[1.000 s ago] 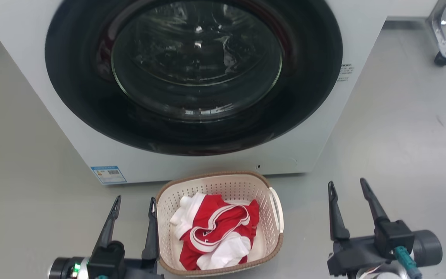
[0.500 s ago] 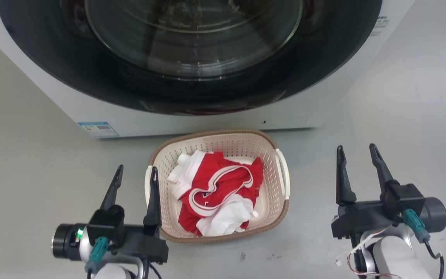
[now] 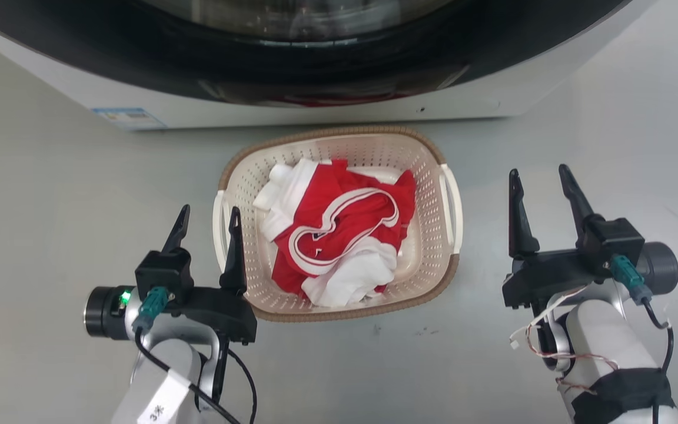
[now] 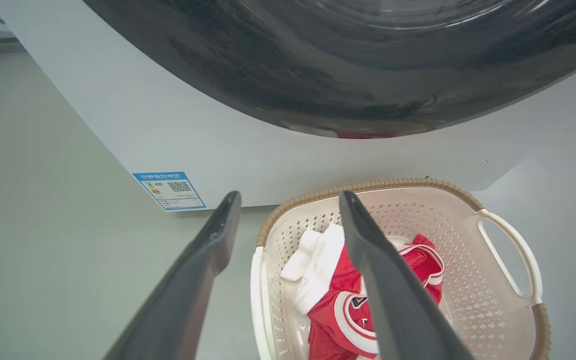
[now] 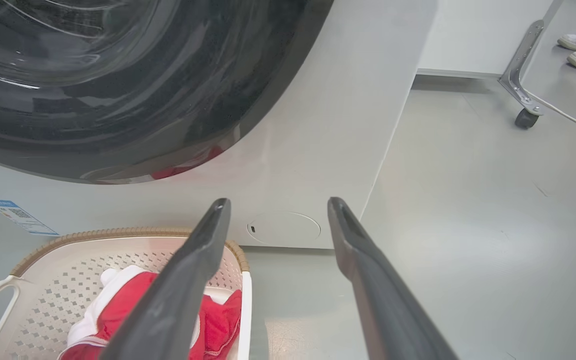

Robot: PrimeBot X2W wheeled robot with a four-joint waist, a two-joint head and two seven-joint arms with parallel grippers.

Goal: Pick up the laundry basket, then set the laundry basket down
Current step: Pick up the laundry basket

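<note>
Flanking the laundry basket (image 3: 427,194), left pincer (image 3: 209,208) and right pincer (image 3: 538,170), both spread apart and empty

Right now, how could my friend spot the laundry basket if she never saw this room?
Find the big white washing machine with the dark round door. On the floor right before it sits the laundry basket: cream, holey, brown-rimmed, holding red-and-white clothes.

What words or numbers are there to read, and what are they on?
Blue sticker on the washing machine: print and square code, too small to read.
White tag on the left forearm: "3米".
Red shirt in the laundry basket: a badge, unreadable.
</note>
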